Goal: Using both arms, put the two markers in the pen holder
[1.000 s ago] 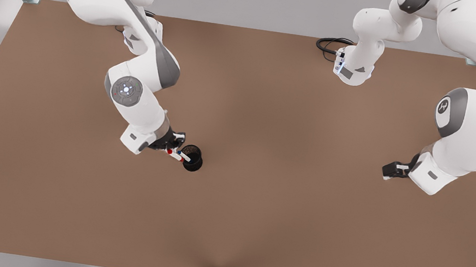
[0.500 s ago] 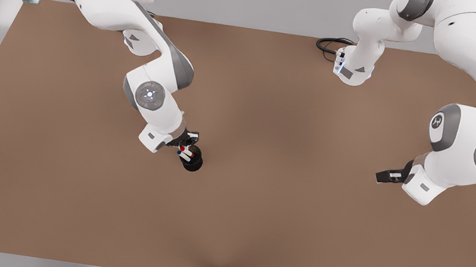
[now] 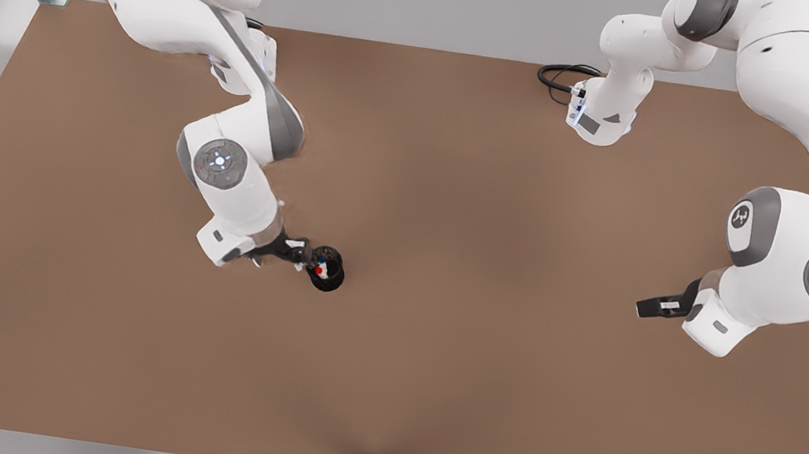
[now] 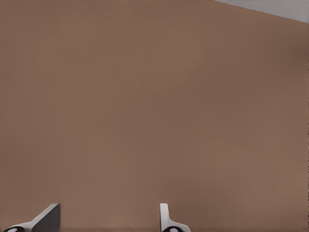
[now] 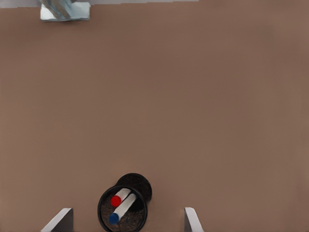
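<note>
We read one mark only: a small white logo glyph inside a ring, printed on the grey joint cover (image 3: 741, 217) of the arm on the front view's right. We cannot resolve it into letters. We find no other text, label, brand name or number on either arm, the table or the task objects.

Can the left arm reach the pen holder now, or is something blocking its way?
Probably not directly. The left end effector waits over bare table, while the right end effector, open, hangs beside the pen holder with both markers inside.
</note>
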Robot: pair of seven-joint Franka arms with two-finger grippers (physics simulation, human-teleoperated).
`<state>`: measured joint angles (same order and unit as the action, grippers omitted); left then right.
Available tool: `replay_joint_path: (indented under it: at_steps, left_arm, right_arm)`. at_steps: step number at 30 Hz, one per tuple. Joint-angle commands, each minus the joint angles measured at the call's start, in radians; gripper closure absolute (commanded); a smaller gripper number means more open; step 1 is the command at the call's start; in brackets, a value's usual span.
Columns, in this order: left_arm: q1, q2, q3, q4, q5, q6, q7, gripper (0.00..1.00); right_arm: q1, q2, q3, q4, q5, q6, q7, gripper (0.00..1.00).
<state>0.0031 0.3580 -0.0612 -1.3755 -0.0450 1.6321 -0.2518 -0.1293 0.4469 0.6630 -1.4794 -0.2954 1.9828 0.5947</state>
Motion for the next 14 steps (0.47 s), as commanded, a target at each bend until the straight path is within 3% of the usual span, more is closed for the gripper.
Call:
replay_joint_path:
  at_steps: [1, 3, 4, 5, 6, 11, 14]
  left_arm:
    - [-0.002, -0.013, -0.002, 0.003, -0.012, -0.006, -0.015, 0.0]
    - [-0.008, -0.031, -0.017, 0.013, -0.009, -0.006, -0.014, 0.0]
    - [-0.012, -0.036, -0.029, 0.024, -0.006, -0.006, 0.017, 0.0]
    - [-0.026, -0.036, -0.035, 0.027, -0.004, -0.008, 0.022, 0.0]
    - [-0.028, -0.037, -0.035, 0.029, -0.004, -0.012, 0.074, 0.0]
    - [-0.026, -0.036, -0.034, 0.055, -0.003, -0.095, 0.194, 0.0]
    - [-0.026, -0.036, -0.034, 0.055, -0.003, -0.103, 0.19, 0.0]
  right_arm:
    - [-0.05, -0.073, 0.001, 0.016, 0.004, -0.062, -0.041, 0.0]
    - [-0.072, -0.166, -0.035, 0.007, 0.016, -0.107, -0.114, 0.0]
    - [0.017, -0.212, -0.168, 0.013, 0.05, -0.194, -0.157, 0.0]
    - [0.118, -0.263, -0.379, 0.011, 0.169, -0.257, -0.312, 0.0]
    - [0.14, -0.29, -0.511, 0.002, 0.251, -0.291, -0.467, 0.0]
    - [0.146, -0.352, -0.554, -0.088, 0.256, -0.311, -0.549, 0.0]
    - [0.149, -0.234, -0.545, 0.079, 0.249, -0.427, -0.553, 0.0]
